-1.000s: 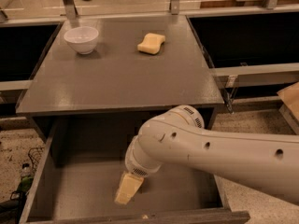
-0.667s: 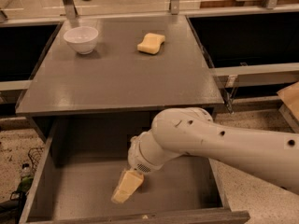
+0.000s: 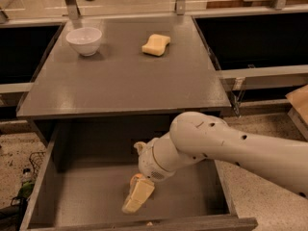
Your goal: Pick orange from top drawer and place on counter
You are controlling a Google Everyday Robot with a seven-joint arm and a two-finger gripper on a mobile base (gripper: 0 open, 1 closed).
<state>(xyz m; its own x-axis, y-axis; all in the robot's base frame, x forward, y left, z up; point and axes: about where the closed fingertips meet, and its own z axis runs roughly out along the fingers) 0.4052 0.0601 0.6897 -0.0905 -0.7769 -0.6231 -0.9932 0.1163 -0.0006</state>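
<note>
Counter: broad flat dark grey matte tabletop [image 3: 125,81], filling the upper middle of your view. No orange lies on it, so the placing on the counter is not done.
Top drawer: wide dark grey wooden drawer box [image 3: 82,196], pulled out at 6 o'clock from the counter. You have nothing left to open.
Arm: white rounded robot arm [image 3: 240,148], coming in from 4 o'clock and bending down into the drawer.
Bowl: small white round bowl [image 3: 84,40], at 10 o'clock on the counter, well apart from the work.
Sponge: pale yellow wavy sponge [image 3: 156,44], at 1 o'clock on the counter. It is not your target.
Gripper: cream-coloured gripper [image 3: 135,198], low inside the drawer near its floor. You cannot tell how far open it is, nor whether it has hold of anything.
Orange: small smooth orange ball [image 3: 135,178], only a sliver showing right against the gripper's upper edge, down in the drawer. Gripped or merely beside: cannot tell.
Done: drawer open; reach made down to the orange ball.
Left, as judged: grasp the orange ball, lift clear of the drawer, carry toward 12 o'clock, and set down on bare counter.
</note>
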